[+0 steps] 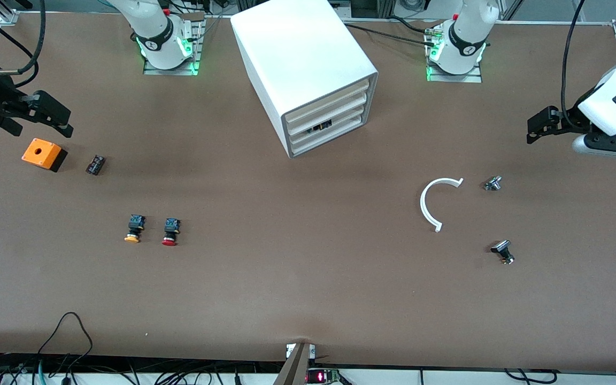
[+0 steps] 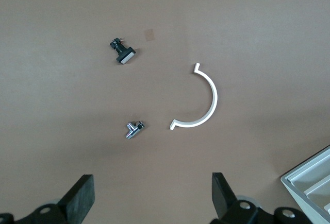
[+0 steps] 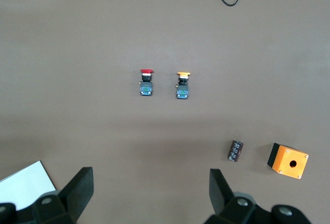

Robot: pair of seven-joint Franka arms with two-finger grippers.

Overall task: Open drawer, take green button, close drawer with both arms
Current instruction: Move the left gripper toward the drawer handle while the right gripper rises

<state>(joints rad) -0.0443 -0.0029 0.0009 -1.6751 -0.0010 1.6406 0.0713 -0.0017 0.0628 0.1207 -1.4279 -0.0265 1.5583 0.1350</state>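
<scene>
The white cabinet (image 1: 308,69) stands at the middle of the table near the arms' bases, its three drawers shut. The lower drawer (image 1: 329,130) shows a dark slot in its front. The green button is hidden. My left gripper (image 1: 537,127) hangs open and empty over the left arm's end of the table; in the left wrist view (image 2: 153,198) its fingers stand wide apart over bare table. My right gripper (image 1: 59,118) hangs open and empty over the right arm's end, above the orange box; it also shows in the right wrist view (image 3: 152,195).
An orange box (image 1: 40,153), a small black part (image 1: 95,164), a yellow-capped button (image 1: 134,229) and a red-capped button (image 1: 170,231) lie toward the right arm's end. A white curved strip (image 1: 433,203), a metal part (image 1: 492,183) and a black part (image 1: 502,251) lie toward the left arm's end.
</scene>
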